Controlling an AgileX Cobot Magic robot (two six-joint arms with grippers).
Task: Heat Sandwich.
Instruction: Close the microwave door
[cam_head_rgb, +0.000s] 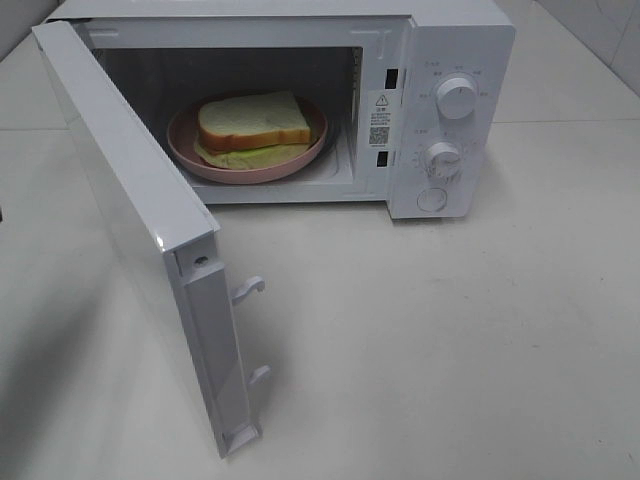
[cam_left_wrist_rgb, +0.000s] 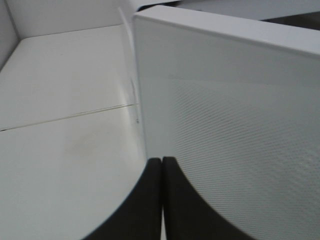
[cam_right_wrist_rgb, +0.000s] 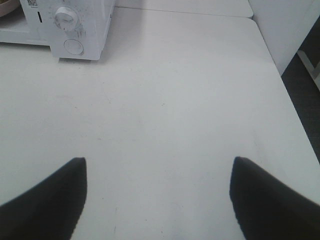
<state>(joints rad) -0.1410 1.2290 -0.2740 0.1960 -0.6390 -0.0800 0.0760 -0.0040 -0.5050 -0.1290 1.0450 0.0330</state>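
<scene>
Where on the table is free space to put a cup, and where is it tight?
Bare table stretches from the open microwave door rightward, in front of the control panel; the open right gripper hangs over it. Tight: the cavity, where the pink plate with the sandwich fills most of the floor.

Microwave (cam_head_rgb: 490, 60): on the table (cam_head_rgb: 450, 340), towards its back.
Door (cam_head_rgb: 130, 220): open, swung left and forward.
Plate (cam_head_rgb: 250, 172): inside the cavity.
Sandwich (cam_head_rgb: 252, 122): on the plate.
Knobs (cam_head_rgb: 457, 98): right of the cavity, one above the other.
Left gripper (cam_left_wrist_rgb: 162, 165): beside the door's outer face, perhaps touching.
Right gripper (cam_right_wrist_rgb: 159, 172): over the table, well apart from the microwave.
</scene>
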